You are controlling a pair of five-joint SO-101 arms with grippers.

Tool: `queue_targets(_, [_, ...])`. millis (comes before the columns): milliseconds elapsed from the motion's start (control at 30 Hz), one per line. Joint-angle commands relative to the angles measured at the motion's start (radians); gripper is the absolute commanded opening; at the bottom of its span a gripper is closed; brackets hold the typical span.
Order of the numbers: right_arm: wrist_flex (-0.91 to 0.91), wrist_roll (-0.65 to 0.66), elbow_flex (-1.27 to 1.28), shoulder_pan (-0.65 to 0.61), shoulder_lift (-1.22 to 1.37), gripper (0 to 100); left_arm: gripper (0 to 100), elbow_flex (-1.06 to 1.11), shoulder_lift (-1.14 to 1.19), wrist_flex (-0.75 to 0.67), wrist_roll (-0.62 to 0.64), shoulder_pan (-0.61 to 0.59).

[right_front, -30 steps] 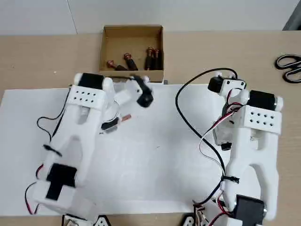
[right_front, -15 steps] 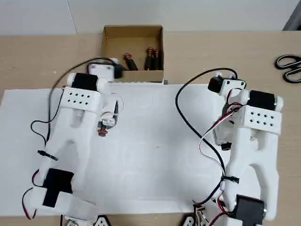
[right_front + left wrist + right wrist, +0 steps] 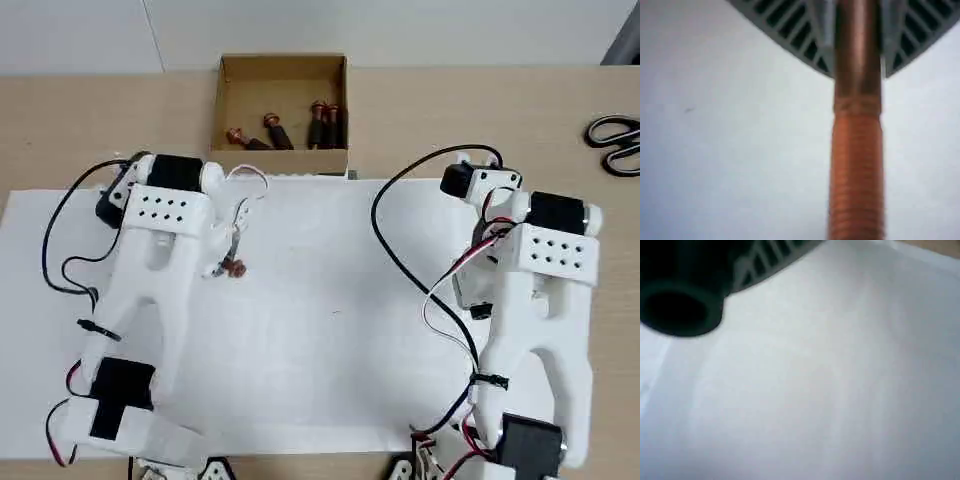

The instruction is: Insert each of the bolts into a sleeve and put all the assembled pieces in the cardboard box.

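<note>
Your left hand (image 3: pixel 858 45) is clamped on the bolt (image 3: pixel 857 150); your right hand (image 3: pixel 735 270) grips the sleeve (image 3: pixel 680 310). Align the bolt's threaded end with the sleeve's open bore before pushing.

Cardboard box (image 3: pixel 283 60) at the far edge, assembled pieces (image 3: pixel 318 122) inside; bolt (image 3: pixel 857 150) over the sheet's (image 3: pixel 330 330) left, sleeve (image 3: pixel 680 307) over its right; scissors (image 3: pixel 615 140) far right.

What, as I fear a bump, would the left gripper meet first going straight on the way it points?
Likely the white sheet: the left gripper, shut on a copper bolt, points at it, and the bolt would touch first; depth unclear.
</note>
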Motion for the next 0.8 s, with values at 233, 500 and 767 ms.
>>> queue_targets(233, [0.001,0.014,-0.009,0.012,-0.044,0.4,1,-0.036,-0.049,-0.167,0.074,-0.017])
queue_targets(500, [0.001,0.014,-0.009,0.012,-0.044,0.4,21,-0.035,-0.049,-0.161,0.071,-0.011])
queue_targets(767, [0.001,0.014,-0.009,0.012,-0.044,0.4,25,-0.033,-0.049,-0.157,-0.055,-0.017])
